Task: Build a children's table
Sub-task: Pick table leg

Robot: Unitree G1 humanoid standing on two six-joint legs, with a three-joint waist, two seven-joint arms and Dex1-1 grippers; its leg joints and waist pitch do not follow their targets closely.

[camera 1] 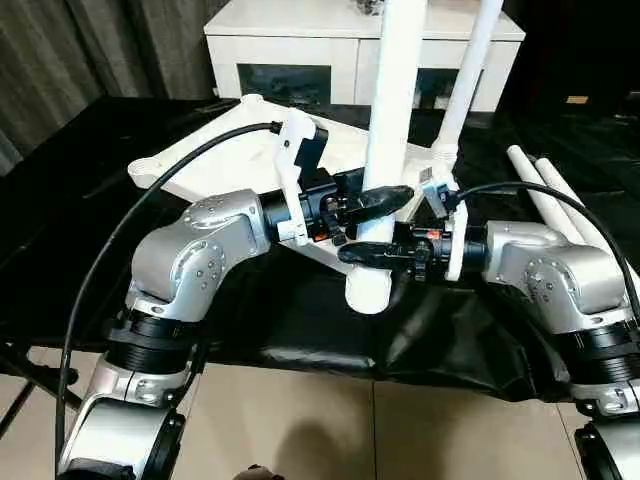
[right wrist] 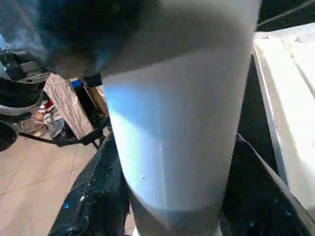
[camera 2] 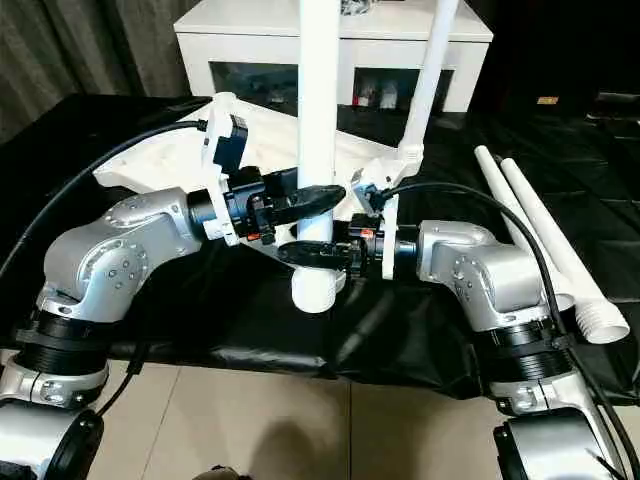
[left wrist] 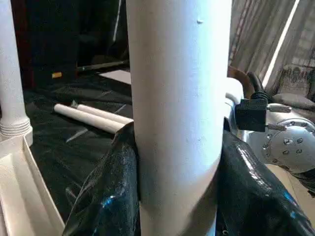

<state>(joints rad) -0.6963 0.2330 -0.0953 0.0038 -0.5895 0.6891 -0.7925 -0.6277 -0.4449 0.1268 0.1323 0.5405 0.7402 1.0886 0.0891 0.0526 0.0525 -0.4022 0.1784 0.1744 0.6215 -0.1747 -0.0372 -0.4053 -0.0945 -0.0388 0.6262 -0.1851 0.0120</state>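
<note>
The white tabletop [camera 1: 215, 160] lies upside down on the black-covered table. One white leg [camera 1: 462, 85] stands upright in its far right corner socket. I hold a second white leg [camera 1: 395, 100] upright in front of the tabletop, its lower end [camera 1: 368, 290] hanging over the table's front edge. My left gripper [camera 1: 385, 198] is shut on this leg, and my right gripper [camera 1: 366, 253] is shut on it just below. In the left wrist view the leg [left wrist: 177, 108] stands between black fingers [left wrist: 106, 196]. The right wrist view has the same leg [right wrist: 182, 123] very close.
Two loose white legs [camera 2: 545, 225] lie side by side on the black cover at the right. A white cabinet with dark glass doors [camera 1: 300, 55] stands behind the table. Tiled floor [camera 1: 380, 420] lies below the table's front edge.
</note>
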